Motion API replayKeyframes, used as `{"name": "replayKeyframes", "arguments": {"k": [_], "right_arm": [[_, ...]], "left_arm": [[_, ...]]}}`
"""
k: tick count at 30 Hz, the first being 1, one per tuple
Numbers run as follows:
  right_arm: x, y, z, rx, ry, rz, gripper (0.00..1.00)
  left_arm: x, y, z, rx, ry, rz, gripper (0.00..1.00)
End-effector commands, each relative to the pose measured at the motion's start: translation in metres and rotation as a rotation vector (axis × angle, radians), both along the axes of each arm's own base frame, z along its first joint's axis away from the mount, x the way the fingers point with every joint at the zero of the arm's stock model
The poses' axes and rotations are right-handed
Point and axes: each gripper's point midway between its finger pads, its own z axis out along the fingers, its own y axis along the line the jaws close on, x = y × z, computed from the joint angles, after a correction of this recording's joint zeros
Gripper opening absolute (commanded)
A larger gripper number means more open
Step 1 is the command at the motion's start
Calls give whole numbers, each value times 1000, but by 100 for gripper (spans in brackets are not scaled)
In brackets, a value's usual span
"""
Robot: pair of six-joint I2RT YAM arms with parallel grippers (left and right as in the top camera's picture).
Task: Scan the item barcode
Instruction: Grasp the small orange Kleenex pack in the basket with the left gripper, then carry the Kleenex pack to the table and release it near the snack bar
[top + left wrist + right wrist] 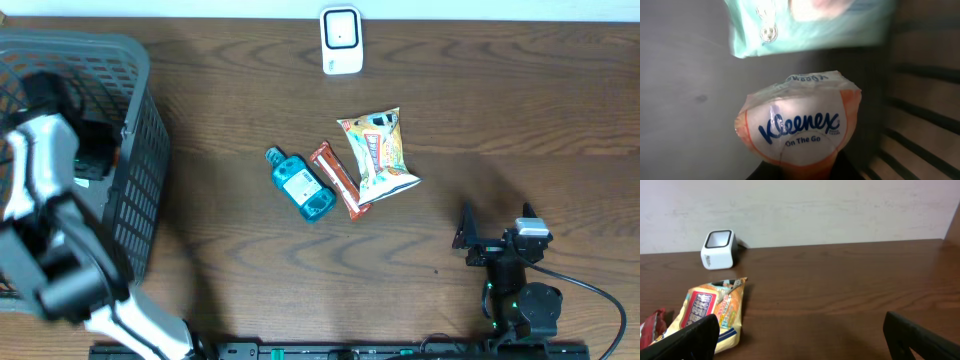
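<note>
The left arm [45, 160] reaches down into the gray slatted basket [150, 150] at the far left of the table [520, 100]. In the left wrist view, the left gripper [801, 171] shows only as a dark shape at the bottom edge. An orange and white Kleenex tissue pack [797, 125], printed "On The Go", narrows into it and bulges above it. The jaws look clenched on the near end of that pack. A mint-green pack [810, 22] lies just beyond the Kleenex pack, and the basket's slats run along the right side of that view. The Kleenex pack is therefore inside the basket, well apart from the white barcode scanner [341, 40], which stands at the far edge of the table near the middle.

Three items lie close together in the middle of the table. A blue bottle [300, 185] is on the left, a reddish-brown snack bar [338, 180] is just beside it, and a colourful snack bag [380, 155] is on the right, touching or nearly touching the bar.

The right gripper [802, 340] is raised at the near right. Its two black fingers [690, 340] are spread wide and hold nothing, and it faces the scanner and the snack bag.
</note>
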Motion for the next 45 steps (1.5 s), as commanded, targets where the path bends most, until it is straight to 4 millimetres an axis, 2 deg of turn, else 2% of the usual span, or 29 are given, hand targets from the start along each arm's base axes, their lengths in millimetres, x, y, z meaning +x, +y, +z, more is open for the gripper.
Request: {"name": "replayKeyframes", "arguments": {"k": [1, 3, 4, 5, 6, 9, 10, 13, 16, 17, 18, 19, 20, 24, 29, 35, 40, 42, 43, 45], "right_arm": [[0, -4, 0, -12, -1, -17, 99], [0, -4, 0, -12, -1, -17, 99], [0, -4, 0, -12, -1, -17, 99], [0, -4, 0, -12, -1, -17, 99], [0, -4, 0, -12, -1, -17, 99], [0, -4, 0, -12, -1, -17, 99], [0, -4, 0, -12, -1, -17, 99], [0, -4, 0, -12, -1, -17, 99], [0, -4, 0, -12, -1, -17, 99], [0, -4, 0, -12, -1, -17, 99], [0, -4, 0, -12, -1, -17, 99], [0, -4, 0, -12, -1, -17, 99], [0, -4, 0, -12, -1, -17, 99], [0, -4, 0, -12, -1, -17, 99], [0, -4, 0, -12, -1, -17, 99], [0, -4, 0, -12, -1, -17, 99], [0, -4, 0, -12, -1, -17, 99], [0, -4, 0, -12, -1, -17, 99], [0, -4, 0, -12, -1, -17, 99], [0, -4, 0, -12, -1, -17, 99]], "left_arm": [[-20, 1, 134, 174, -276, 4, 7], [-37, -11, 191, 237, -415, 18, 7], [-44, -16, 207, 251, -461, 27, 7], [-57, -29, 237, 270, -550, 44, 7], [-67, -37, 257, 284, -609, 48, 7], [-94, -74, 315, 319, -816, 14, 7], [-103, -96, 341, 331, -918, -41, 7], [-106, -143, 368, 276, -1049, -187, 8], [-98, -189, 366, 172, -1070, -352, 7], [-93, -206, 360, 143, -1054, -414, 7], [-82, -234, 346, 117, -1015, -534, 7], [-74, -252, 335, 104, -982, -610, 7], [-60, -281, 312, 82, -913, -721, 7], [-34, -332, 246, 16, -700, -857, 7], [-16, -382, 154, -29, -430, -972, 7], [-3, -426, 62, -45, -229, -1056, 7], [22, -457, 9, -50, -227, -1079, 7], [29, -462, -6, -53, -226, -1075, 8], [30, -463, -21, -60, -203, -1056, 8], [29, -462, -36, -63, -166, -1044, 8]]}}
